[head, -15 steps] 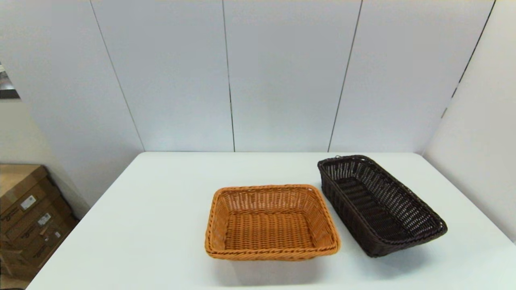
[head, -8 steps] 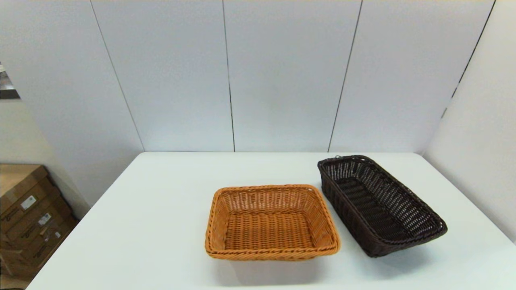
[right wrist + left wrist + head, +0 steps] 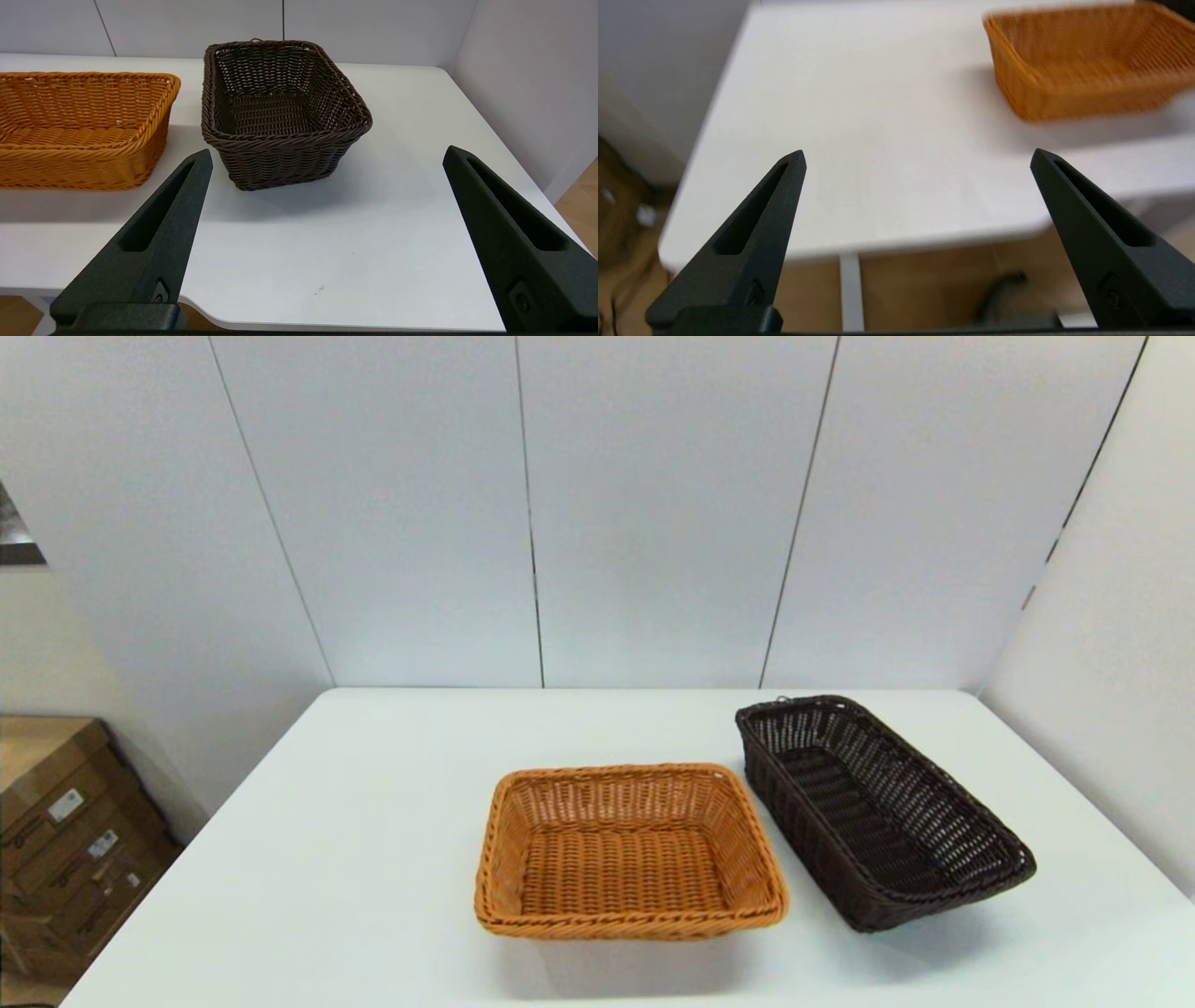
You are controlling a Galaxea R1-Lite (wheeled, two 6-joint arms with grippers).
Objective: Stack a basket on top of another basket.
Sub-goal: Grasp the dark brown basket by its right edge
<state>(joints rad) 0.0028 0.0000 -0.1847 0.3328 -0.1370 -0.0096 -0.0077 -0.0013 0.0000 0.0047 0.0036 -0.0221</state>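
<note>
Two baskets on the white bench (image 3: 373, 859), nothing stacked yet. Dark brown basket (image 3: 878, 807) sits right of centre in the head frame, angled, just beside the orange-tan basket (image 3: 630, 849) at lower centre; apart, not touching as far as I can tell. Looks light, fairly stiff wicker, openwork sides, not slippery. Best hold is likely the braided rim on the near short end. Right gripper (image 3: 327, 158) faces it, jaws wide open, empty. Left gripper (image 3: 917, 158) off the bench edge, jaws also spread.
</note>
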